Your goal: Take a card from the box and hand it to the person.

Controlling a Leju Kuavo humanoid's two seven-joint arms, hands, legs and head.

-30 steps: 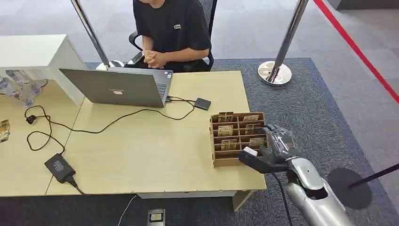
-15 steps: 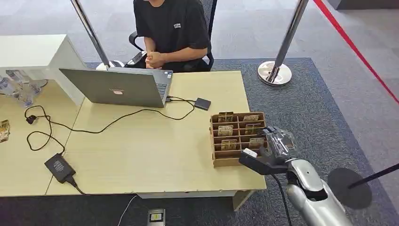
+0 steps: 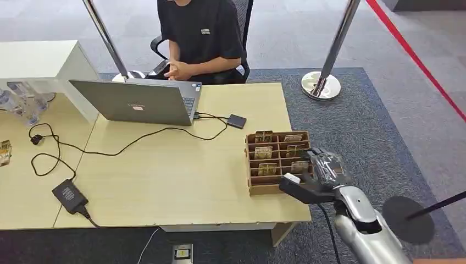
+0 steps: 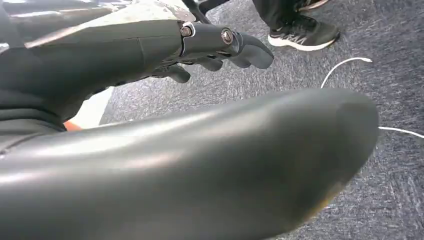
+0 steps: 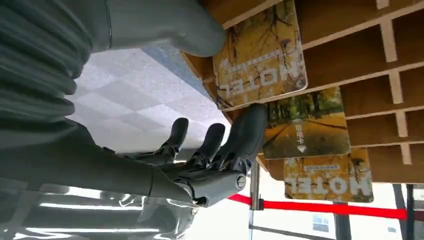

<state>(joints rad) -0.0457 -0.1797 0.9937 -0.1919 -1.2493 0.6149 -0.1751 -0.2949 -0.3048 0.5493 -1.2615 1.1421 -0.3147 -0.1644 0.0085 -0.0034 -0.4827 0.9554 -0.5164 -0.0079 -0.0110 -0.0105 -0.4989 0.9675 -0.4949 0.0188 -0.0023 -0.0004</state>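
The right hand (image 3: 314,179) reaches over the box's (image 3: 276,160) right edge, fingers (image 5: 246,134) spread and touching a card (image 5: 306,129) in its slot, gripping nothing. The left hand (image 4: 210,47) hangs over the carpet, fingers loosely curled and empty. The box sits on the counter (image 3: 181,165).

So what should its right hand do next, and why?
Probably close its fingers on the nearest card. The right hand sits at the box's near right edge, a fingertip reaching that card's edge, yet it holds nothing, and the person waits across the table.
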